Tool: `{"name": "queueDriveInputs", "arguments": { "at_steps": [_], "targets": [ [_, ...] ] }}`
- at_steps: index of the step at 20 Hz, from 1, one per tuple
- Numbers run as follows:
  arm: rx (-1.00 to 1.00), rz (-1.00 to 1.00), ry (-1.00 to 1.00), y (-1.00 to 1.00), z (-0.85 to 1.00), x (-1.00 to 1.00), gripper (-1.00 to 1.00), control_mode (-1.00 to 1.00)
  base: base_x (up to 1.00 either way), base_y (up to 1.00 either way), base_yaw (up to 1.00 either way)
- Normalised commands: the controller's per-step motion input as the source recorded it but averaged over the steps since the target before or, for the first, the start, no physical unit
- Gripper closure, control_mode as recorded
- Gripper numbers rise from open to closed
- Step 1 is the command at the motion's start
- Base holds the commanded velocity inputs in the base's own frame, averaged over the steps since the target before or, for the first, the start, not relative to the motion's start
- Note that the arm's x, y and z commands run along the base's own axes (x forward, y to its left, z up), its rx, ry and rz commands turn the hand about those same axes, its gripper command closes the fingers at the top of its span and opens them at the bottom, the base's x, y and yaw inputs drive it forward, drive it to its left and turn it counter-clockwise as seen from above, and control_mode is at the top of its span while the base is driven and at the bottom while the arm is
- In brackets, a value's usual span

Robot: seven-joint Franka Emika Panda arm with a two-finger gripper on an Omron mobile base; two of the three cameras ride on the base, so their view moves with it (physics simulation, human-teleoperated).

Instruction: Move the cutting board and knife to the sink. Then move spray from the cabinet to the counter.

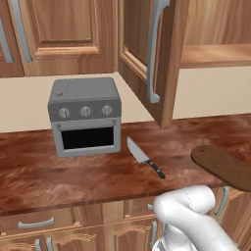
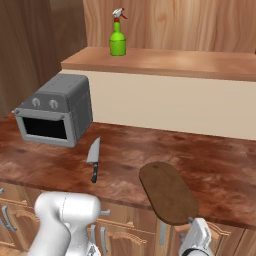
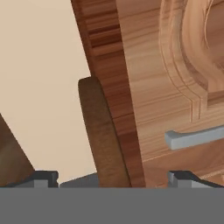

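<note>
The dark-brown cutting board (image 2: 167, 192) lies on the counter (image 1: 73, 176) at the right, with its near end hanging past the front edge. In the hand view the board's thin edge (image 3: 103, 135) runs between the fingers of my gripper (image 3: 113, 178), which is open wide and untouched by it. The white hand (image 2: 196, 239) sits low, in front of the counter under that end. The knife (image 1: 144, 157) lies flat on the counter, left of the board, black handle toward me. The green spray (image 2: 118, 37) stands upright on the open cabinet's shelf (image 2: 165, 62). The sink is out of view.
A grey toaster oven (image 1: 86, 115) stands at the back left of the counter. The upper cabinet's door (image 1: 147, 54) hangs open over the counter, with a long grey bar handle. Lower cabinet doors with handles (image 3: 197, 138) are close beside the hand.
</note>
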Motion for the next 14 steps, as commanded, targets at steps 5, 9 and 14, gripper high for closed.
{"name": "queueDriveInputs", "arguments": {
  "at_steps": [5, 9, 14],
  "targets": [
    [0.00, -0.04, 0.10, 0.12, 0.05, 0.00, -1.00, -1.00, 0.00, 0.00, 0.00],
    [0.00, 0.00, 0.09, 0.06, 0.00, 0.00, -1.00, -1.00, 0.00, 0.00, 0.00],
    [0.00, 0.00, 0.08, 0.10, 0.00, 0.08, -1.00, -1.00, 0.00, 0.00, 0.00]
  ]
}}
